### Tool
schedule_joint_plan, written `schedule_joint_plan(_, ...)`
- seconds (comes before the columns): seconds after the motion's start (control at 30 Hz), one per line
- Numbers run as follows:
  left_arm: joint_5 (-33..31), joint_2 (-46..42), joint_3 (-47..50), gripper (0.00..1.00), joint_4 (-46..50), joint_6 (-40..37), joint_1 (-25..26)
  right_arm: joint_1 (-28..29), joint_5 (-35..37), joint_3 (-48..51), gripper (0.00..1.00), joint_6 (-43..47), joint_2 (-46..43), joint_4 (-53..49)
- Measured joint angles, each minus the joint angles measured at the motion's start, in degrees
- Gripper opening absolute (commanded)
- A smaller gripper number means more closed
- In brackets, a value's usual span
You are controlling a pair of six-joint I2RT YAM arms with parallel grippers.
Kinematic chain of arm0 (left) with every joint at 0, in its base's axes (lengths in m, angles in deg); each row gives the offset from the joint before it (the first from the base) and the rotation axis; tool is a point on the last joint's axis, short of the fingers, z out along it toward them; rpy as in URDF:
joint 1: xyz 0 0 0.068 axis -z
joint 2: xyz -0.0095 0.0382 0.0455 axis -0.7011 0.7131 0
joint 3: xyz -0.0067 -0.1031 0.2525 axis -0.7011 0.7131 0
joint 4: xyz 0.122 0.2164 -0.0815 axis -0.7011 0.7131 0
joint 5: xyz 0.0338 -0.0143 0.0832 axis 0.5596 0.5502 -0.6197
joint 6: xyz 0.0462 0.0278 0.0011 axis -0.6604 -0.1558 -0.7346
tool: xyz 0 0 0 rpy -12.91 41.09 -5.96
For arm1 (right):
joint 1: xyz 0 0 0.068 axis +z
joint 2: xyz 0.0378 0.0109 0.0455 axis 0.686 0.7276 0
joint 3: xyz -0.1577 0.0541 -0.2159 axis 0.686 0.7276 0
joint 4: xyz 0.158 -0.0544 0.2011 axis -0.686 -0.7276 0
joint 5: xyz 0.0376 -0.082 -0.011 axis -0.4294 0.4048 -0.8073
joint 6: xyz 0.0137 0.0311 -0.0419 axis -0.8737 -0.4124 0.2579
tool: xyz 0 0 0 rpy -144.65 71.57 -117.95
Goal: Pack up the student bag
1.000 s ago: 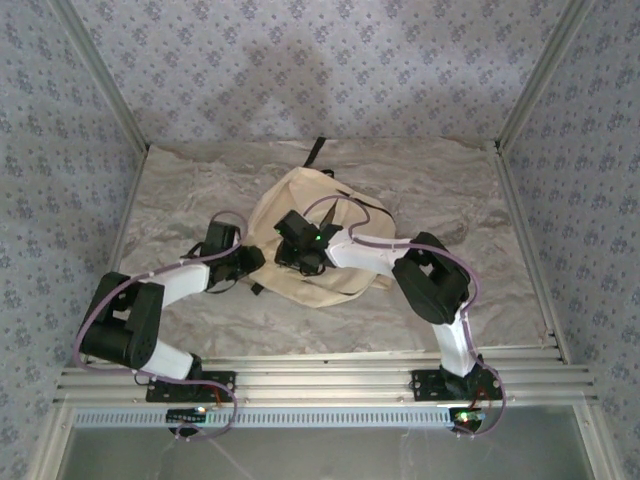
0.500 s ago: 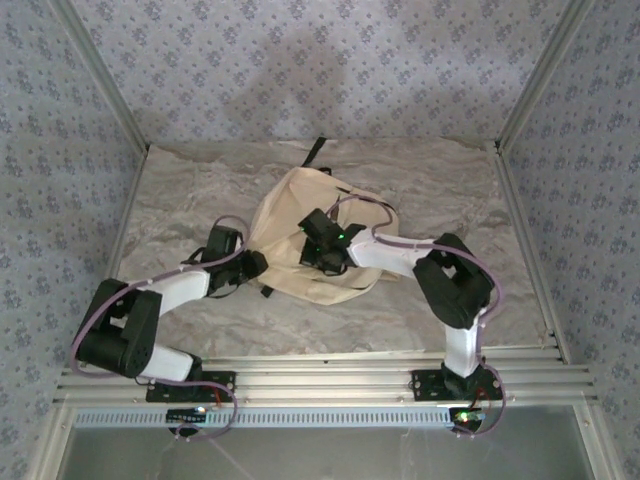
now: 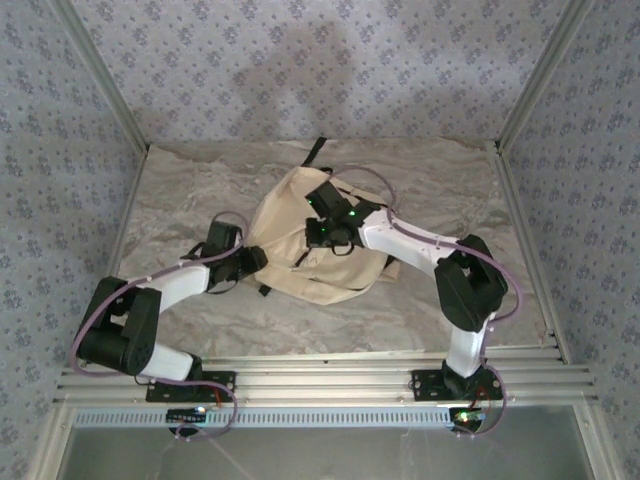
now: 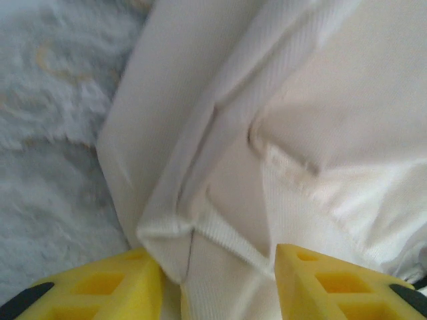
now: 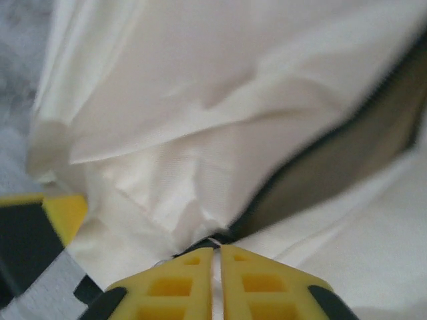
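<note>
- Right hand (image 5: 215,257) is sitting with its fingers pressed together at one end of the zipper (image 5: 320,167). Something small and dark is lying at the tips, possibly the pull tab, but too small to be sure.
- Left hand (image 4: 215,259) is standing spread, with a folded seam of cream cloth lying loose between its fingers, not clamped.
- Student bag (image 3: 318,275) is lying flat about the middle of the counter (image 3: 180,200), with its black strap (image 3: 316,152) trailing toward the far edge.
- Progress (judgement): the zipper is gaping as a dark slit, so the bag is sitting part open. I cannot tell whether it is being opened for loading or closed after it. The contents are hidden.
- Remaining (judgement): the zipper is needing to be run along its track, and anything not yet inside is needing to be loaded.
- In the way: slack cloth is bunching around the zipper end and may be catching the slider. Both arms are working close together over the bag, the left one at its left edge.
</note>
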Motion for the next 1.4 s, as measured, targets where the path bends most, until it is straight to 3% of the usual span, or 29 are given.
schedule_joint_plan(0.17, -0.7, 3.87, -5.29, 0.46, 0.83, -1.49, -4.02, 4.37, -0.24, -9.22, 0.32, 19.39, 5.68, -7.72)
schedule_joint_plan(0.37, -0.63, 9.81, -11.13, 0.45, 2.32, -2.36, -6.1, 4.09, -3.06, -9.55, 0.5, 34.14, 8.55, -12.24)
schedule_joint_plan(0.63, 1.55, 17.81, -19.21, 0.47, 2.95, -2.58, -6.69, 4.46, -3.65, -10.69, 0.52, 46.31, 10.19, -11.56)
schedule_joint_plan(1.0, 3.69, 18.93, -20.02, 0.47, 2.89, -2.62, -7.02, 5.97, -3.48, -13.9, 0.51, 58.42, 17.46, -8.0)
schedule_joint_plan(1.1, 3.85, 18.93, -20.02, 0.47, 2.91, -2.84, -7.02, 5.33, -3.06, -15.15, 0.44, 59.93, 19.47, -7.67)
schedule_joint_plan(1.23, 3.91, 18.93, -20.02, 0.47, 2.91, -3.02, -7.02, 4.11, -4.17, -16.15, 0.13, 59.87, 20.02, -7.89)
schedule_joint_plan(1.3, 3.93, 18.93, -20.02, 0.47, 2.93, -3.02, -7.02, 3.3, -6.27, -16.26, 0.03, 58.66, 19.91, -8.13)
schedule_joint_plan(1.4, 4.13, 18.93, -20.02, 0.47, 2.93, -3.04, -7.04, 1.6, -10.8, -16.26, 0.0, 56.04, 19.5, -8.39)
